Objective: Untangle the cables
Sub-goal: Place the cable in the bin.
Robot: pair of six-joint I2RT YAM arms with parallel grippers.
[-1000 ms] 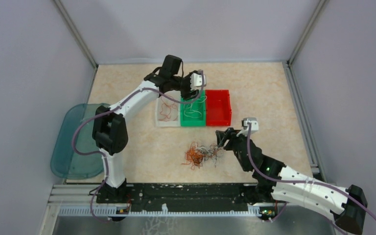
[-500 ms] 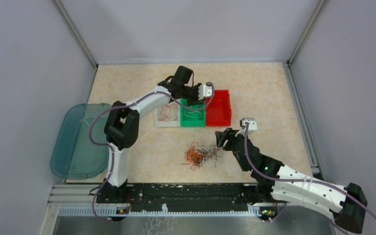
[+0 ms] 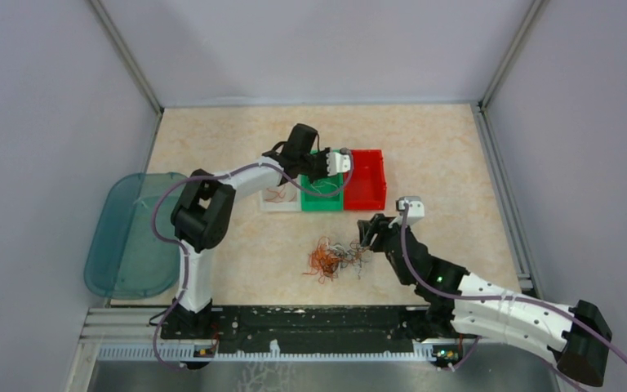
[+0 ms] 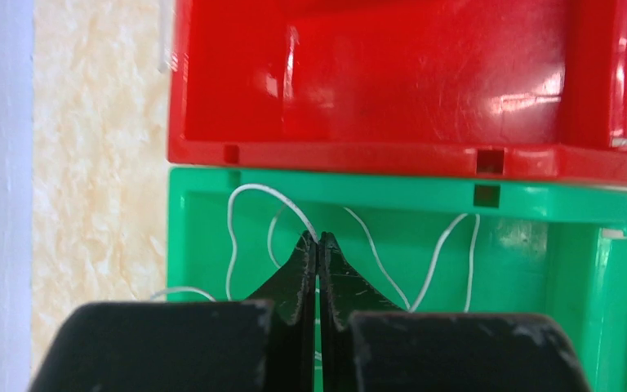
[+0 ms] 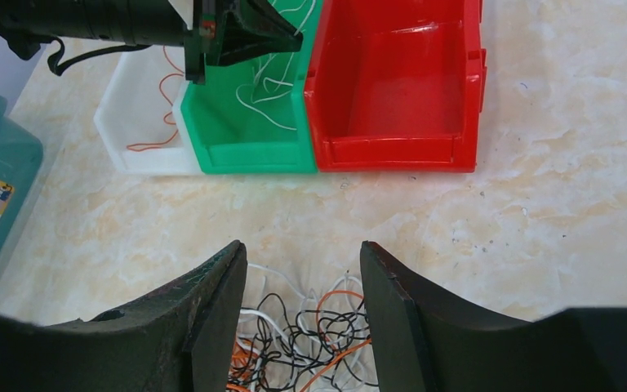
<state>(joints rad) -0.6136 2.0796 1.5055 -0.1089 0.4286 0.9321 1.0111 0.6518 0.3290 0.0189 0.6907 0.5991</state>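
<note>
Sorting is under way: the left claw (image 4: 319, 238), pressed together, hangs over thin white cables (image 4: 255, 187) in the green plastic bin (image 4: 588, 269). The spread right claw (image 5: 302, 249) hovers well above the table, near the orange-white-black cable tangle (image 5: 298, 339); the next move is probably to pinch one strand.

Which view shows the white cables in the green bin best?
Left wrist: the white cables loop large and sharp across the green bin. Right wrist shows them smaller, partly behind the left gripper; top external only faintly.
</note>
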